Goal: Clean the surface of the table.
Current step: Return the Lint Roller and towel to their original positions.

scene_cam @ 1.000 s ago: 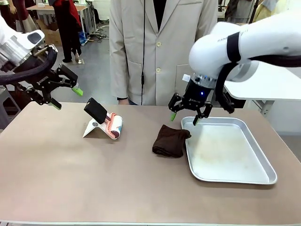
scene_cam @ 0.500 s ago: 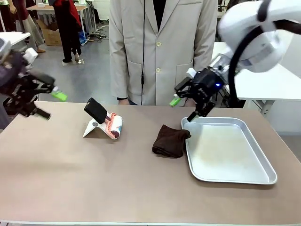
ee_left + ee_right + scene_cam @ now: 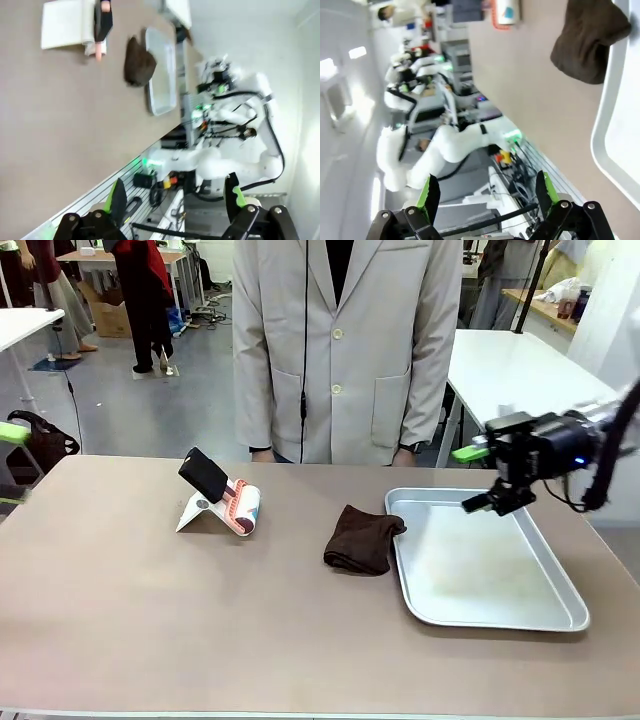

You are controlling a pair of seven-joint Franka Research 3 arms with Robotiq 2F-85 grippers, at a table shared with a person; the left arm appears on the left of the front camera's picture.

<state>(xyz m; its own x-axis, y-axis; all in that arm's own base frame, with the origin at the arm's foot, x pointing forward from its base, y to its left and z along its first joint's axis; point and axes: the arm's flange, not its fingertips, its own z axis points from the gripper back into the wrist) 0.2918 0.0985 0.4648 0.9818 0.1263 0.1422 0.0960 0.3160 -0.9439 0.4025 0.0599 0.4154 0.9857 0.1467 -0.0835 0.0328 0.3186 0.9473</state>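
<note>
The brownish-taupe table (image 3: pixel 180 610) carries a crumpled dark brown cloth (image 3: pixel 363 538) near its middle, touching the left rim of a silver metal tray (image 3: pixel 570 612). My right gripper (image 3: pixel 468 480) hangs open and empty above the tray's far right part. In its wrist view the gripper (image 3: pixel 487 192) shows spread green pads, with the cloth (image 3: pixel 590 40) and table (image 3: pixel 535 100) far off. My left gripper (image 3: pixel 10 465) is at the picture's left edge, blurred, off the table's left end. Its wrist view shows the gripper (image 3: pixel 176 200) open and empty, the cloth (image 3: pixel 139 62) far away.
A white folded stand (image 3: pixel 200 512) holding a black-handled roller with a patterned sleeve (image 3: pixel 238 505) sits at the table's far left. A person in a pale coat (image 3: pixel 345 350) stands at the far edge. A white-topped table (image 3: pixel 510 370) stands behind on the right.
Both arms have drawn back outward. The right gripper swung from the tray's far left corner to its right side; the left gripper slid off to the left edge. Nothing on the table moved.
</note>
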